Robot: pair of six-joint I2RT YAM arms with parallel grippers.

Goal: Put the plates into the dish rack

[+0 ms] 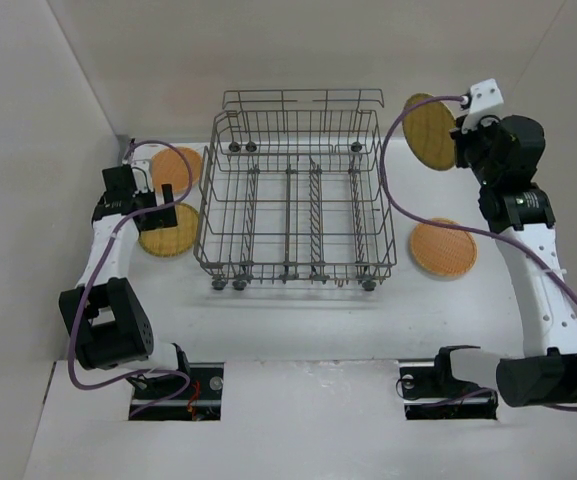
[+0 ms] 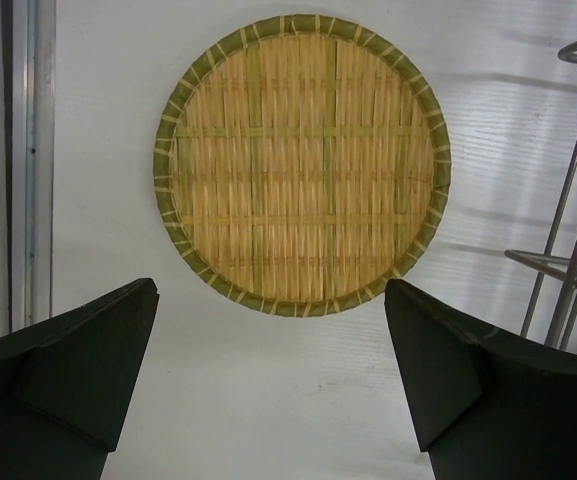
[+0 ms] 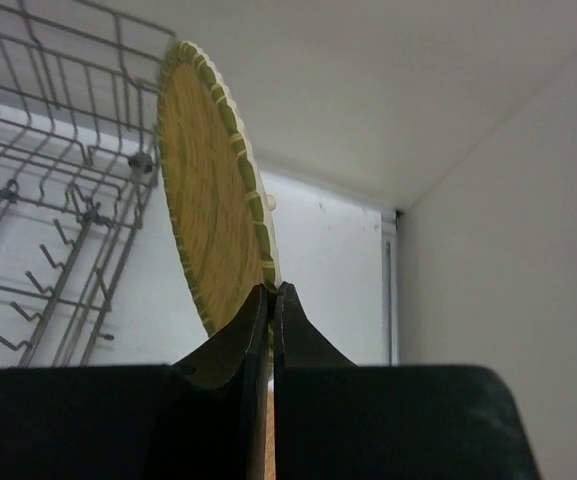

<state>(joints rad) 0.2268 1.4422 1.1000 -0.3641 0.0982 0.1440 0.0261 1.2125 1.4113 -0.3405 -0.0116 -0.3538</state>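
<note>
The grey wire dish rack (image 1: 293, 200) stands in the middle of the table with no plate in it. My right gripper (image 3: 271, 292) is shut on the rim of a woven yellow-tan plate (image 3: 208, 190) and holds it upright in the air to the right of the rack's back corner (image 1: 430, 132). An orange plate (image 1: 443, 248) lies flat right of the rack. Left of the rack lie two plates, an orange one (image 1: 177, 168) and a yellow-tan one (image 1: 171, 232). My left gripper (image 2: 268, 330) is open above the table, just short of the green-rimmed plate (image 2: 301, 165).
White walls close in the table at the left, back and right. The rack's wires (image 2: 573, 260) stand close to the right of my left gripper. The right wall (image 3: 508, 250) is close beside the held plate.
</note>
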